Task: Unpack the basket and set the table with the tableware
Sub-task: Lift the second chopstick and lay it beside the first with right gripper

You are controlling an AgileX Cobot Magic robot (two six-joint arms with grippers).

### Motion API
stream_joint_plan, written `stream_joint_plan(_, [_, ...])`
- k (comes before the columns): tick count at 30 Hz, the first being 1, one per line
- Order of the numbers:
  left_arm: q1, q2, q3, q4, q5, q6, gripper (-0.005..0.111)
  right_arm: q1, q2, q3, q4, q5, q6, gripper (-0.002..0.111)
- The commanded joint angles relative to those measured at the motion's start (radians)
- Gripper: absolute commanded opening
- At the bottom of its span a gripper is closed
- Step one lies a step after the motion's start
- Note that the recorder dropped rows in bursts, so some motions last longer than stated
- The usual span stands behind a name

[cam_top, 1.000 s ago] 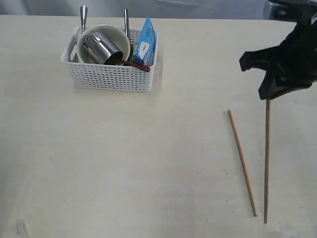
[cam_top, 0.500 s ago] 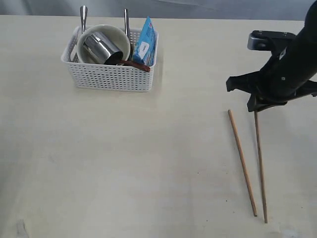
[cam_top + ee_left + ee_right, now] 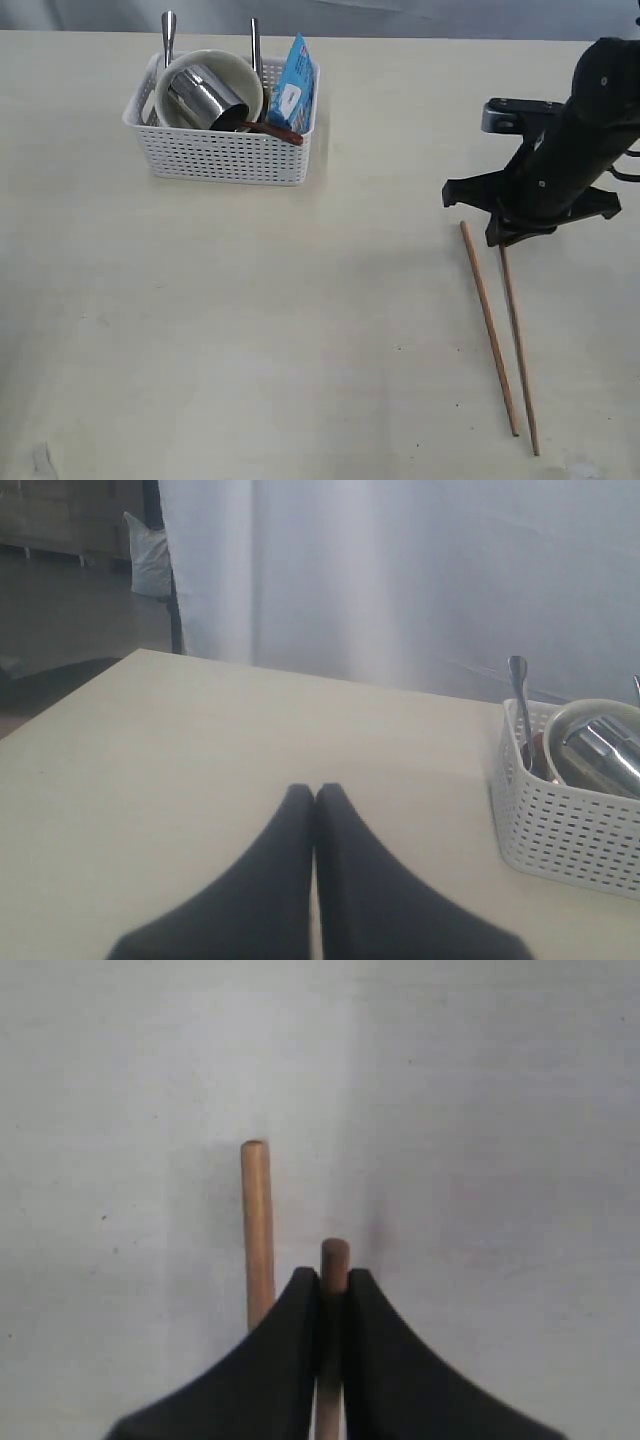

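Nearest you on the tabletop (image 3: pixel 250 330), one wooden chopstick (image 3: pixel 488 322) is lying free. Just beside it, your right end effector (image 3: pixel 503 238) is pinching the second chopstick (image 3: pixel 517 345) at its far end. Your left end effector (image 3: pixel 315 810) is hovering closed, empty. Farthest, the white basket (image 3: pixel 225 157) is holding the cream bowl (image 3: pixel 243 72) and steel cup (image 3: pixel 205 97).

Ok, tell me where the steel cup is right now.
Exterior view, upper left: the steel cup lies tilted inside the cream bowl in the white basket, with the blue packet just to its right.
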Motion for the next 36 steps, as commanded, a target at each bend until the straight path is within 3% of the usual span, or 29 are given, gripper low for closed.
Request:
stream_joint_plan(1, [0.003,-0.003,0.003,0.004,-0.003,-0.005,0.000,-0.001,0.008,0.002,-0.016,-0.066,-0.006,0.000])
stream_joint_plan(24, [0.003,-0.003,0.003,0.004,-0.003,-0.005,0.000,-0.001,0.070,0.000,0.019,-0.103,-0.066,0.000])
stream_joint_plan(26, [0.003,-0.003,0.003,0.004,-0.003,-0.005,0.000,-0.001,0.070,-0.004,0.026,-0.092,-0.066,0.006])
stream_joint_plan(31, [0.003,-0.003,0.003,0.004,-0.003,-0.005,0.000,-0.001,0.066,-0.007,0.031,-0.085,-0.051,0.034])
stream_joint_plan(36, [0.003,-0.003,0.003,0.004,-0.003,-0.005,0.000,-0.001,0.066,-0.007,0.031,-0.085,-0.032,0.035])
